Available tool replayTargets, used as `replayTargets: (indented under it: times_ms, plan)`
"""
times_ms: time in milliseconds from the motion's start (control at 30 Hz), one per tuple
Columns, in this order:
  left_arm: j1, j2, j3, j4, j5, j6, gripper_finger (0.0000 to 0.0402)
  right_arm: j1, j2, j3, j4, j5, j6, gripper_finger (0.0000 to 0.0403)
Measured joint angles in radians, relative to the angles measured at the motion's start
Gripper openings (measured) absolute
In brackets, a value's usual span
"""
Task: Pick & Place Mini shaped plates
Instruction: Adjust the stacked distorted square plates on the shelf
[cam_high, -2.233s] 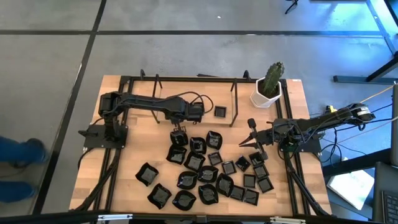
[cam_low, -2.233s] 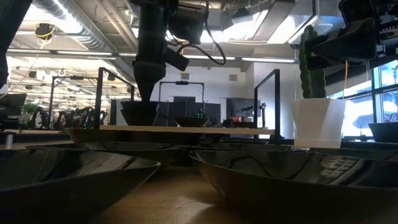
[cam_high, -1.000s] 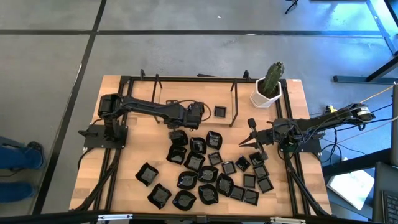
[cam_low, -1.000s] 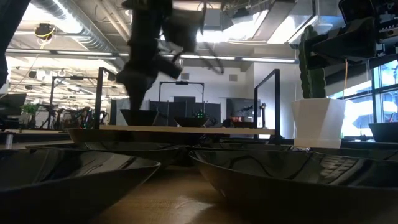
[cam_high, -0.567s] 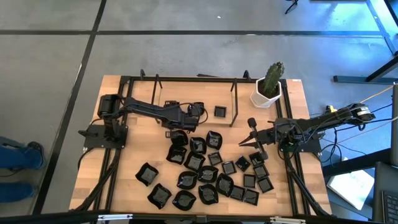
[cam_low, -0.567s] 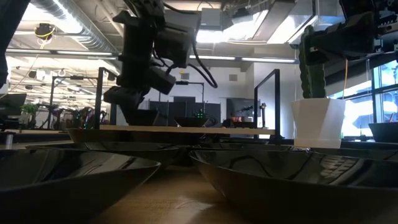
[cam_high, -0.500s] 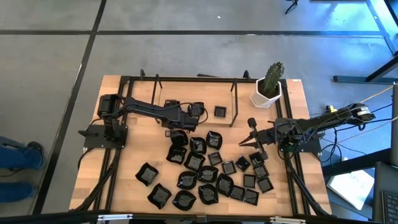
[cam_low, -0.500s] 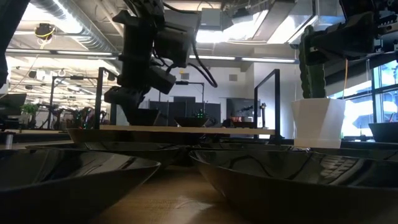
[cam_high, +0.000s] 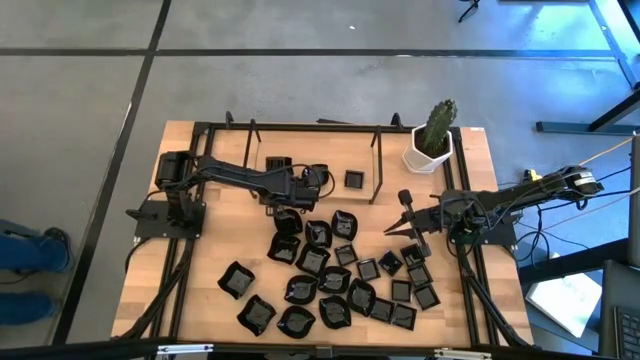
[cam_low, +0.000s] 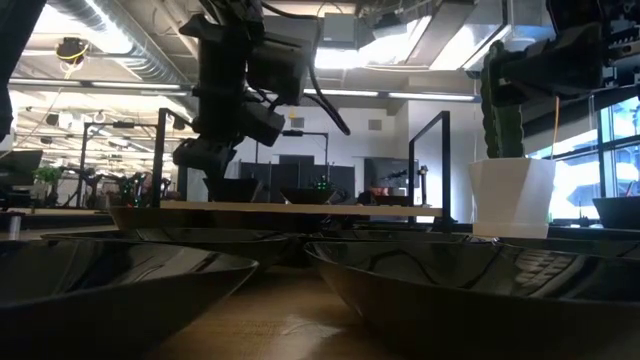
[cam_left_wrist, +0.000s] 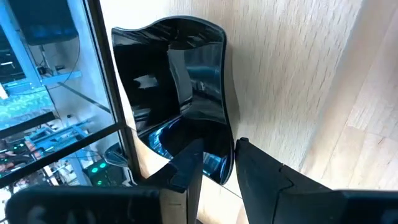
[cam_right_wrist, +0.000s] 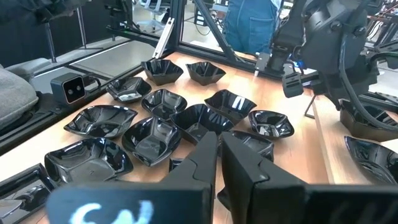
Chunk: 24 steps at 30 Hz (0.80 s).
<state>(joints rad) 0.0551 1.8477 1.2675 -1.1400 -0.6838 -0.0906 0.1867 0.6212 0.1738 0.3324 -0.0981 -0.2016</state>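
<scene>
Left gripper (cam_left_wrist: 216, 163): open around the rim of a wavy-rimmed black dish (cam_left_wrist: 180, 87), fingers set narrowly apart on either side of the edge; in the high view it sat upper centre, by the frame's back rail.
Right gripper (cam_right_wrist: 219, 155): fingers pressed together, holding nothing, hovering over the pile at centre right.
Mini shaped plates (cam_high: 330, 270): scattered across the lower middle of the table (cam_high: 210, 250).
Single square dish (cam_high: 353, 180): apart, upper centre.
</scene>
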Motion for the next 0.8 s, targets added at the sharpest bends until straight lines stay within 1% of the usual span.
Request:
replayTargets:
  times_ms: [333,467,700,800]
  plan:
    - [0.0,0.0,0.0,0.001,-0.005,0.024,0.0088,0.0,0.0,0.0,-0.009,0.0,-0.012,0.0026]
    - [0.0,0.0,0.0,0.001,-0.028,0.024,0.0088,0.0,0.0,0.0,-0.009,0.0,-0.011,0.0026]
    - [-0.039,-0.001,0.0,0.005,-0.036,0.069,0.0088,0.0,0.0,0.0,-0.017,0.0,-0.012,0.0026]
    - [-0.057,-0.001,0.0,0.006,-0.056,0.075,0.0088,0.0,0.0,0.0,-0.017,0.0,-0.014,0.0026]
